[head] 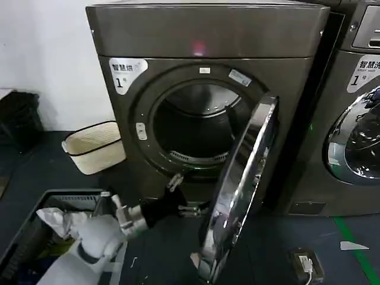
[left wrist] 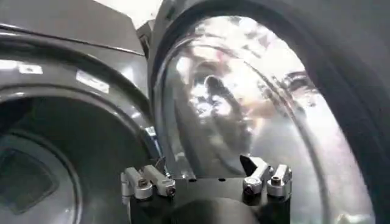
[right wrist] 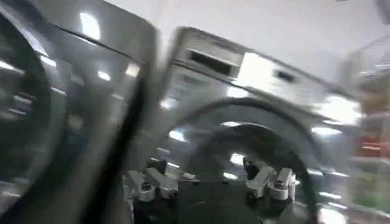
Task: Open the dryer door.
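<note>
One arm, the left one, is reaching from the lower left of the head view toward the dryer door (head: 240, 190), and its left claw (head: 176, 199) is hanging low in front of the machine, just beside the inner face of the door. In the left wrist view the two fingers (left wrist: 146, 181) of this claw are standing apart, with nothing between them, and the shiny inner side of the door is rising close behind them.

Near the arm, on the floor, a dark bin (head: 35, 228) with crumpled things inside is sitting. A little farther, a cream basket (head: 94, 146) is lying tilted beside the dryer (head: 208, 35).

The dryer door is standing swung out on its right side, seen almost edge-on, so the round opening and the dark drum (head: 199, 127) are showing. Above it, the white label with "1" (head: 126, 72) and the pink light (head: 198, 46) are visible.

The right claw (right wrist: 210, 182) is facing the neighbouring machine (head: 356, 119), and its fingers are also apart and holding nothing.
</note>
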Controlling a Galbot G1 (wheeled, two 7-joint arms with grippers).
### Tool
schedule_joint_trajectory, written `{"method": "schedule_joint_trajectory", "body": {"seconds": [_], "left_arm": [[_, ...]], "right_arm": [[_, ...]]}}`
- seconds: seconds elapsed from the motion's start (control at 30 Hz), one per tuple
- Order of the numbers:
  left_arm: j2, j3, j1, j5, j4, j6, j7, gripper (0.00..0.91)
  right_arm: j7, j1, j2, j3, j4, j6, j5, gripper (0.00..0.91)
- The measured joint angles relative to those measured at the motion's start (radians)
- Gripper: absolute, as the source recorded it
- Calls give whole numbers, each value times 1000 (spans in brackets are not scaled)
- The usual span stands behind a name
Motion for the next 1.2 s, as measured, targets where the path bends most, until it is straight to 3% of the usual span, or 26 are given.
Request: {"method": "schedule_joint_trajectory", "body": {"seconds": [0.17, 0.57, 0.63, 0.73, 1.0, 1.2], "left_arm": [[-33, 58, -46, 9, 31, 1, -10, 907], [-117, 188, -149, 19, 117, 1, -44, 907], [-133, 208, -165, 24, 132, 2, -55, 907], [-161, 238, -189, 32, 154, 3, -73, 907], [-246, 329, -254, 68, 222, 2, -151, 907], [-302, 381, -293, 98, 272, 1, -187, 907]], "right_arm": [[118, 1, 59, 78, -38, -43, -35, 907], [262, 1, 143, 223, -140, -50, -174, 907], [296, 3, 148, 242, -152, -73, -203, 907], [349, 0, 159, 265, -152, -124, -216, 907], [379, 8, 200, 319, -113, -174, -269, 907], [406, 1, 232, 344, -124, -177, -280, 907]]}}
